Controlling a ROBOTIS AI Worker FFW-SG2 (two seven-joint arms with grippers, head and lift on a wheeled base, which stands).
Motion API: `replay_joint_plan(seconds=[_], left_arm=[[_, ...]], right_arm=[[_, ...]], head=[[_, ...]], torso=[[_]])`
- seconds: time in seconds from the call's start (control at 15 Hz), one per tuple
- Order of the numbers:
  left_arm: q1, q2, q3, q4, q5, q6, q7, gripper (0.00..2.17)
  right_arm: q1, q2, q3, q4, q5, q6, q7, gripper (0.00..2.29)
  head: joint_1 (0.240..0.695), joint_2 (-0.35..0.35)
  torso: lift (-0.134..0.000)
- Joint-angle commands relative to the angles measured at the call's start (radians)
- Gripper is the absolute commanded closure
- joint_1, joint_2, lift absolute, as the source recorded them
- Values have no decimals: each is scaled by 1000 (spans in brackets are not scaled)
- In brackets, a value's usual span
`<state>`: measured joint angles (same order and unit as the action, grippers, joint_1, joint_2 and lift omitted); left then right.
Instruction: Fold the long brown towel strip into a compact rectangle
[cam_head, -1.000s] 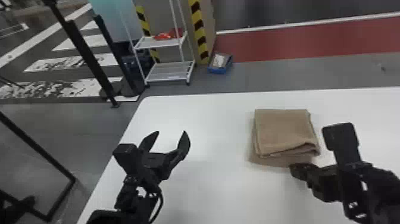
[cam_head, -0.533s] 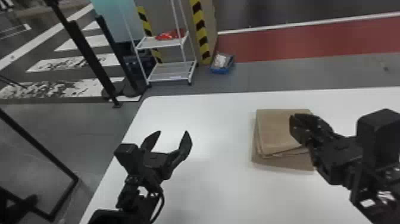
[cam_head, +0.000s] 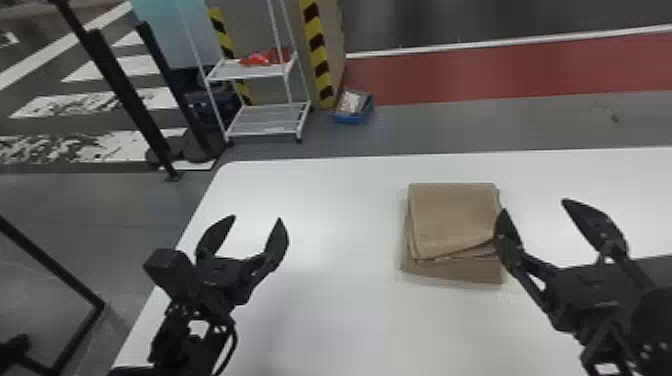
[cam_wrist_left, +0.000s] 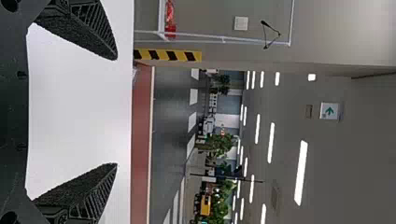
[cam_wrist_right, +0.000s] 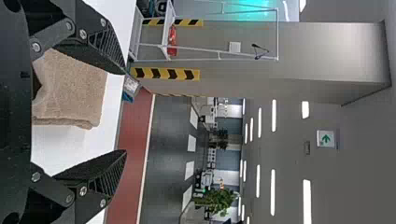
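- Floor (cam_head: 500, 120): grey, with a red strip (cam_head: 490, 70); extends beyond the table's 12 o'clock edge.
- Table (cam_head: 340, 300): white, flat top; supports the towel.
- Shelf (cam_head: 250, 70): white, two tiers showing; stands on the floor at 11 o'clock from the table's middle.
- Posts (cam_head: 115, 90): black, slanted in the head view; located on the shelf's 9 o'clock side.
- Right gripper (cam_head: 534, 206): fingers at the towel's 3 o'clock side, spread wide. In the head view, the inner finger overlaps the towel's edge; contact cannot be determined. In the right wrist view, one finger partly covers the towel.
- Left gripper (cam_head: 256, 219): positioned at 9 o'clock from the towel, well apart from it. Fingers spread wide, table visible between them in the left wrist view.
- Towel (cam_head: 452, 215): brown, folded into a layered, nearly square stack; lies flat at 1 to 2 o'clock from the table's middle. The lowest layer projects at 6 o'clock; the top layer's near edge slants away toward 3 o'clock.
- Tray (cam_head: 345, 119): blue, loaded; on the floor just beside the shelf, at its 3 o'clock.
- Red item (cam_head: 257, 60): rests on the shelf's upper tier.
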<state>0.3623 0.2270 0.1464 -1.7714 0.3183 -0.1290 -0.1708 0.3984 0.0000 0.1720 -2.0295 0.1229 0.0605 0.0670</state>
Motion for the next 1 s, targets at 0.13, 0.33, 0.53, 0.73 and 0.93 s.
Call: replay_joint_plan(seconds=[0.13, 0.33, 0.53, 0.73, 0.93], left_arm=[[7, -2, 4, 18, 4, -46, 1, 60], [20, -2, 25, 15, 8, -50, 5, 60], [23, -2, 36, 14, 8, -50, 8, 63], [23, 3, 42, 15, 5, -46, 8, 63], [20, 8, 38, 17, 2, -40, 13, 63]], right_arm=[[76, 1, -5, -20, -20, -21, -44, 70], [89, 1, -2, -20, -32, -21, -52, 73], [91, 1, 0, -20, -34, -21, -52, 76], [96, 1, 0, -20, -34, -21, -52, 80], [99, 1, 3, -20, -34, -21, -55, 83]], head=[[695, 236], [695, 242], [695, 261], [695, 269], [695, 274]], torso=[[-125], [-125], [-125], [-125], [-125]])
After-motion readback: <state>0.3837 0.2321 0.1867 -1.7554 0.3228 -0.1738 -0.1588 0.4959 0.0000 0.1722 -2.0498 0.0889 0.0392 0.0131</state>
